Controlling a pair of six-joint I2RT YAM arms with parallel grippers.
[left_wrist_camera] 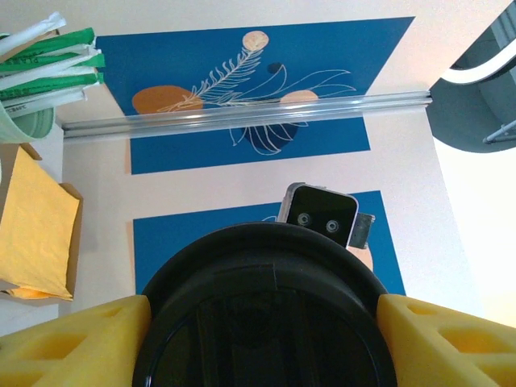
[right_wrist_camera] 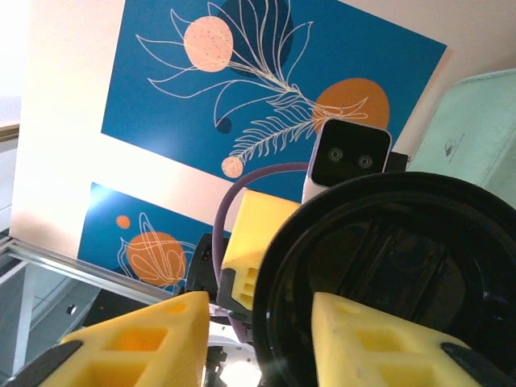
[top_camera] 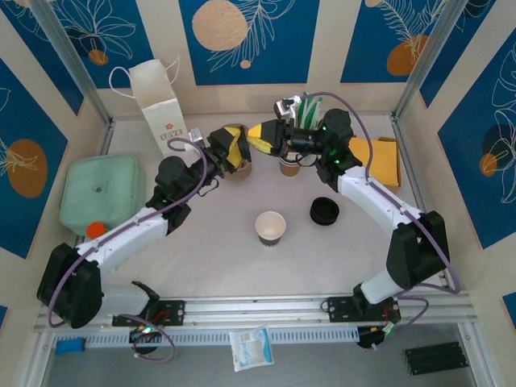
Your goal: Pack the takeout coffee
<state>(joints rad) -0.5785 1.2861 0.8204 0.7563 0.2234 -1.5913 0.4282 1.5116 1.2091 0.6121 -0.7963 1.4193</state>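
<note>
A loose round black lid (left_wrist_camera: 266, 314) is held in the air, high over the back middle of the table. My left gripper (top_camera: 234, 151) is shut on it, and in the left wrist view both yellow fingers (left_wrist_camera: 72, 343) press the lid's sides. My right gripper (top_camera: 253, 140) meets it from the right and is open. In the right wrist view the lid's rim (right_wrist_camera: 278, 266) passes between its two yellow fingers (right_wrist_camera: 137, 343), with a gap to the left one.
A lidless cup (top_camera: 270, 228) and a stack of loose black lids (top_camera: 324, 211) stand in the middle. Behind are a brown cup (top_camera: 289, 167), green straws (top_camera: 307, 107), yellow envelopes (top_camera: 385, 160) and a white paper bag (top_camera: 161, 109). A mint box (top_camera: 101, 193) sits left.
</note>
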